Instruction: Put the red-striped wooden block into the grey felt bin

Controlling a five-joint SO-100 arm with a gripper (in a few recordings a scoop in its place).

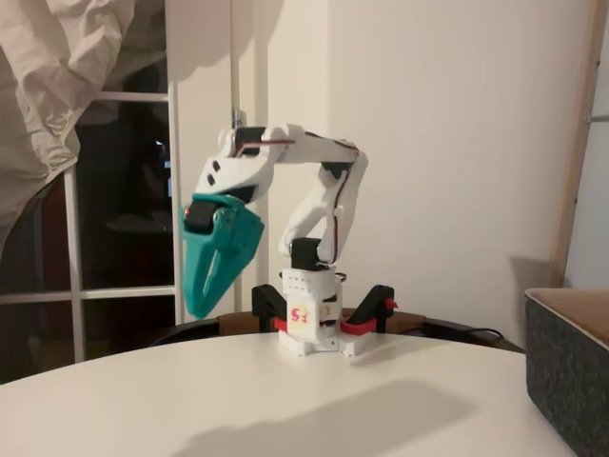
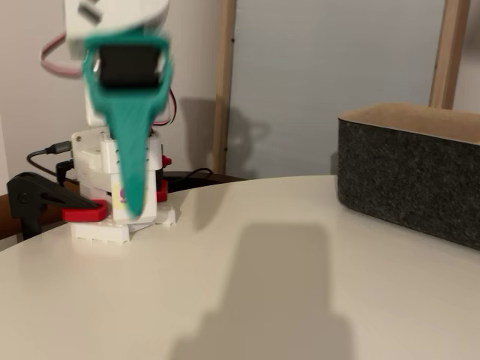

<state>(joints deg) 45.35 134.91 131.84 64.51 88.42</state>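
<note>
My teal gripper [image 1: 197, 309] hangs in the air above the left part of the white table, fingers pointing down, well clear of the surface. Its fingers meet at the tip with nothing visible between them; seen head-on, the gripper [image 2: 133, 214] is one narrow, blurred wedge in front of the arm's base. The grey felt bin [image 1: 571, 371] stands at the right edge of the table, far from the gripper. Its tan lining shows along the rim of the bin [image 2: 409, 176]. The red-striped wooden block is out of view.
The arm's white base [image 1: 309, 328] is held to the far table edge by black-and-red clamps [image 2: 45, 202]. The round white table [image 1: 285, 400] has its rim just behind the base. A window and hanging cloth are at the left.
</note>
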